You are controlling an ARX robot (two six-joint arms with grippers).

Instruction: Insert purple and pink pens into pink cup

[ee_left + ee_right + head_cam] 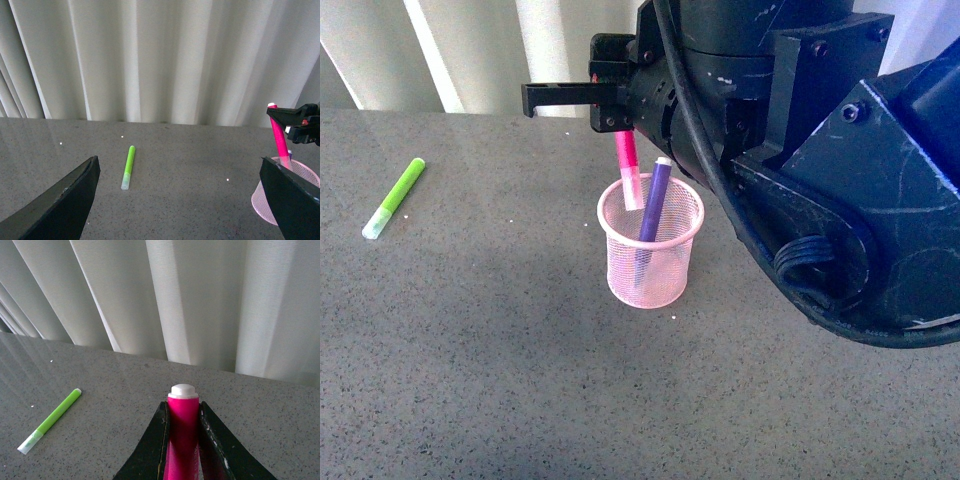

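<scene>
Closest to me in the front view is the dark bulk of the right arm [840, 200], filling the space to the right of the cup [655, 280]. The right gripper [550, 97] hangs above the cup's far rim, clamped on the upper part of the pink pen [628, 170]. The pen stands nearly upright, and its lower end dips just inside the rim on the far left. The purple pen [655, 200] is free of the gripper and leans inside the cup, with its top poking above the rim just beside the pink one. A green marker [395, 197] lies flat on the grey table [520, 380], well to the left of the cup.

From the left wrist, the left gripper [180, 200] is spread wide, its two dark fingers [65, 205] holding nothing. Only this view shows it. Beyond it, the right gripper [272, 112] pinches the pink pen [279, 135] near its top, directly over the cup [305, 169]. The green marker [128, 166] lies well apart from the cup.

From the right wrist, the right gripper [183, 407] presses both sides of the pink pen [183, 430], whose white end rises above the fingers. The cup and purple pen fall outside this view, while the green marker [50, 421] is in it.
</scene>
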